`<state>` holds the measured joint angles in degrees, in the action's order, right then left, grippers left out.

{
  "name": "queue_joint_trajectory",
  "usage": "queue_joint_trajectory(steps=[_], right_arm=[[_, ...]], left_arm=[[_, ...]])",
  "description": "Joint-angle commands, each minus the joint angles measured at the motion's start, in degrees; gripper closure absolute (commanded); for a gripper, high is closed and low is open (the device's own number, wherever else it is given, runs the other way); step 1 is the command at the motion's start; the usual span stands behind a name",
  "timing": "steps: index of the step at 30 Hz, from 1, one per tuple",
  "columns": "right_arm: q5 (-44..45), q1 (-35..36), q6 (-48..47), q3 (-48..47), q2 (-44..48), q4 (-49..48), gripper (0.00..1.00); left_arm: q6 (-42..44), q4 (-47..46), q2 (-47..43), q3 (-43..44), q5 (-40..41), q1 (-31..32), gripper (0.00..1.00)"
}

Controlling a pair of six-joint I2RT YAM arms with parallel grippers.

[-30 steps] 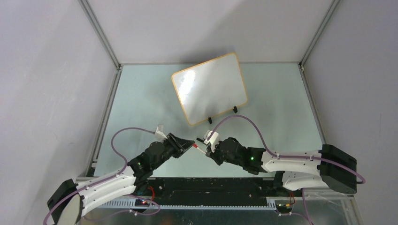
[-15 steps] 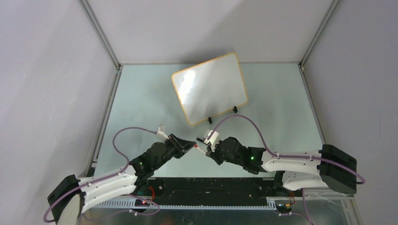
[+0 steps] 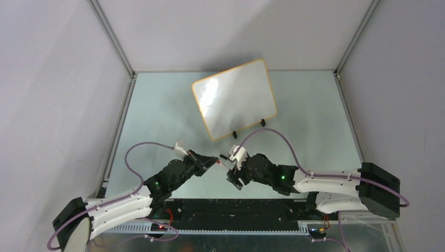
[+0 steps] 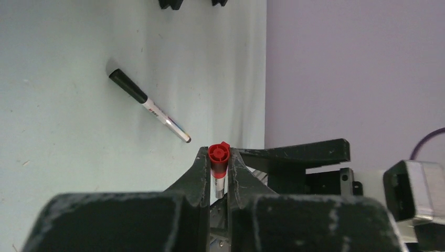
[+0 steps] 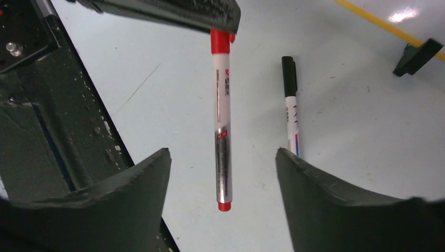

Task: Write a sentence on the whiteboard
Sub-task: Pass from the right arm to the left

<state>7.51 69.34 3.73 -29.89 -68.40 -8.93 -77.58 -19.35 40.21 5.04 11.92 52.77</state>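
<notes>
Shows right gripper opened since half a second ago, fingers spread wide, gripping nothing. Leaves red marker hanging from left gripper, clamped on cap end. Suggests uncapping not done. Keeps whiteboard blank, far centre, well apart.

The right gripper has opened around the red marker in the left gripper

red-capped marker, black-capped marker, orange-rimmed whiteboard
</notes>
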Motion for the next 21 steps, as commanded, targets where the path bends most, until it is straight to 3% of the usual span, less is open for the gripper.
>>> queue_joint_trajectory(steps=[1,3,7,12,21], right_arm=[[1.1,-0.3,0.5,1.7,4.3,-3.5,0.13],[0.7,-1.1,0.9,2.9,5.8,-4.1,0.06],[-2.1,-5.3,3.0,5.4,12.8,-4.4,0.03],[-9.9,-10.2,11.3,8.5,20.8,-5.7,0.06],[-6.4,-9.4,22.0,9.5,28.9,-11.2,0.08]], left_arm=[[-0.1,1.6,-4.7,1.0,5.1,0.4,1.00],[-1.2,2.9,-7.0,0.4,6.5,0.3,1.00],[-2.3,5.3,-11.5,-0.3,9.0,0.4,1.00],[-4.9,6.5,-15.6,0.3,9.2,0.2,1.00],[-12.2,0.6,-15.4,1.6,5.7,0.3,1.00]])
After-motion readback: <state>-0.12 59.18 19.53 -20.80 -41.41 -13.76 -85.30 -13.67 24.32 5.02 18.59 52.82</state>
